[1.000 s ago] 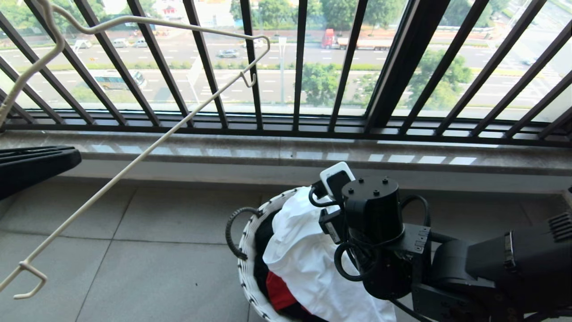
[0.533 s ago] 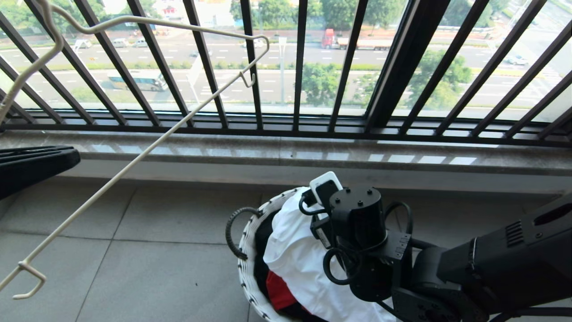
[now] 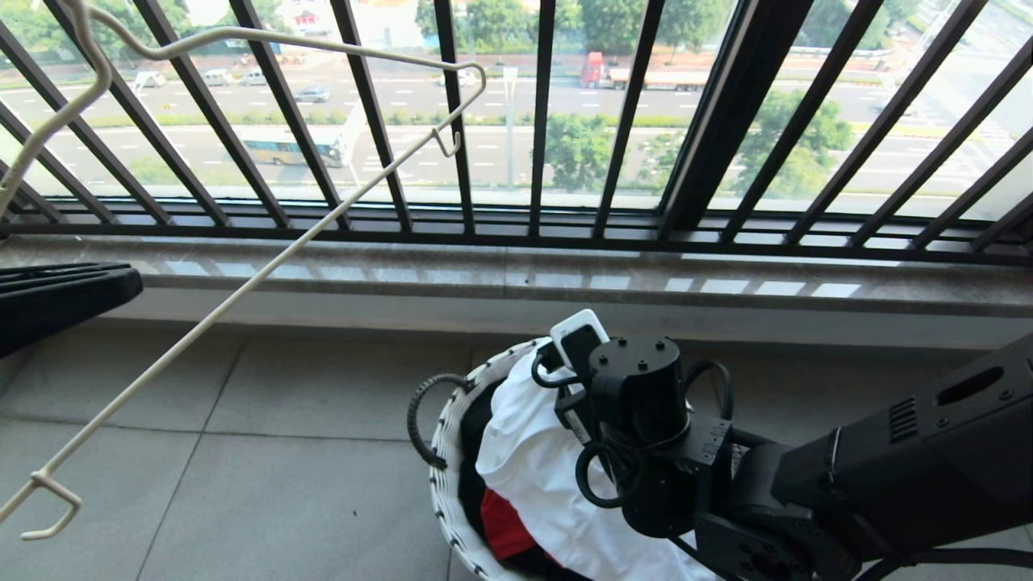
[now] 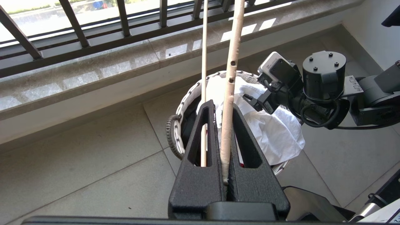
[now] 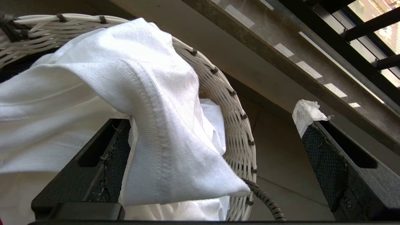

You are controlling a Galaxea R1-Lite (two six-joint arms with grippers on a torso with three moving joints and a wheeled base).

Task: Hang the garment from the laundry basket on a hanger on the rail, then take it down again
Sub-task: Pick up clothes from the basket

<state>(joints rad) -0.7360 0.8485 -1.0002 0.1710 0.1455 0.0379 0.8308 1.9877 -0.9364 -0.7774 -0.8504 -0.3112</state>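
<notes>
The white garment lies heaped on top in the round white woven laundry basket on the tiled floor. My right gripper reaches down at the basket's far rim, jaws open wide. A ribbed fold of the garment hangs between them, against one finger, unclamped. The other fingertip carries a white scrap. My left gripper is shut on a rod of the thin cream hanger. That hanger is held up tilted at the left, in front of the window. The rail is out of view.
A red garment and dark cloth lie under the white one. A black corded handle sticks out of the basket's left side. Black window bars and a stone sill stand right behind it. A black slatted part juts in at left.
My right arm has moved left and down, closer over the basket and the white garment. The hanger and the left arm have stayed put.
</notes>
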